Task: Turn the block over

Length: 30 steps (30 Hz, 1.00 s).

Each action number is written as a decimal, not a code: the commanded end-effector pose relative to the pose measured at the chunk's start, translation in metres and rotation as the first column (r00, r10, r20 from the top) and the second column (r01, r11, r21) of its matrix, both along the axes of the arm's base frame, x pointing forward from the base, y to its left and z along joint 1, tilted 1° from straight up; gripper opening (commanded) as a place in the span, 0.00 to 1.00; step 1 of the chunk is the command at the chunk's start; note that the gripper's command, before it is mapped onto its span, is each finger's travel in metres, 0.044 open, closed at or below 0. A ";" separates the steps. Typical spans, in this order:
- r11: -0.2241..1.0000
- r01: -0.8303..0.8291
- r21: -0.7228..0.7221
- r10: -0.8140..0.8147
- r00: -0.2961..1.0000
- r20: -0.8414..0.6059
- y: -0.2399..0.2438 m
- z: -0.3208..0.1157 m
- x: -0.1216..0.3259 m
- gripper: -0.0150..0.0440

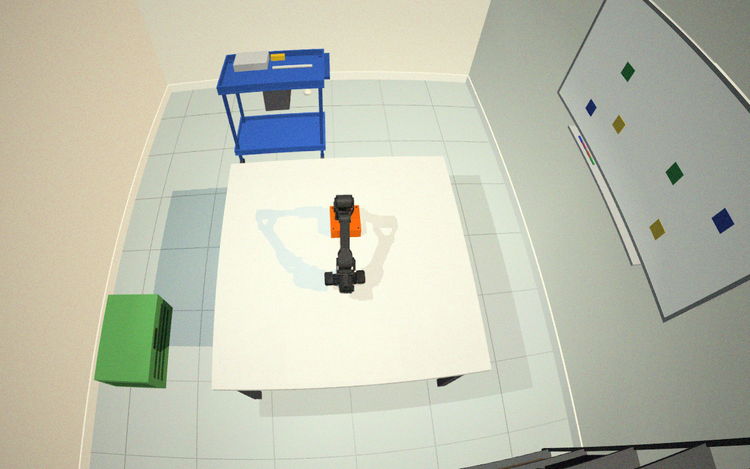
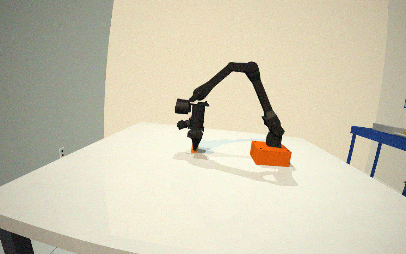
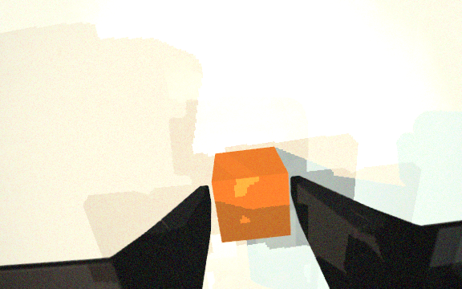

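Note:
A small plain orange block (image 2: 192, 151) (image 3: 251, 225) stands on the white table (image 1: 284, 344) (image 2: 135, 195). My gripper (image 2: 195, 147) (image 3: 250, 182) points straight down over it, and its black fingertips stand on either side of the block. The gripper is partly open. In the wrist view a narrow gap shows between each finger and the block. I see no clear mark on the faces in view; the lighter patches on its upper face look like light between shadows. The underside is hidden. In the top view the arm hides the block and fingers.
The arm's orange base box (image 1: 336, 232) (image 2: 270, 157) sits on the table behind the gripper. A blue cart (image 1: 281, 133) (image 2: 387, 139) stands beyond the table, and a green cabinet (image 1: 130, 341) stands beside it on the floor. A whiteboard (image 1: 674, 116) hangs on the wall.

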<state>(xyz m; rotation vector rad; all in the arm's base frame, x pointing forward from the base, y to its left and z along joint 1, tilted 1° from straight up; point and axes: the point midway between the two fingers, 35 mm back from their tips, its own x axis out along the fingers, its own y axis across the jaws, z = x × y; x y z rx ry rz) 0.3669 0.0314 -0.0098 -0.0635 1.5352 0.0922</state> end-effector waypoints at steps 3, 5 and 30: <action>1.000 -0.001 -0.005 0.001 1.000 -0.001 -0.001 -0.001 -0.001 0.43; 1.000 -0.001 -0.005 0.001 1.000 -0.001 -0.001 -0.001 -0.001 0.41; 1.000 0.001 0.002 -0.001 0.998 0.067 -0.001 0.025 0.000 0.25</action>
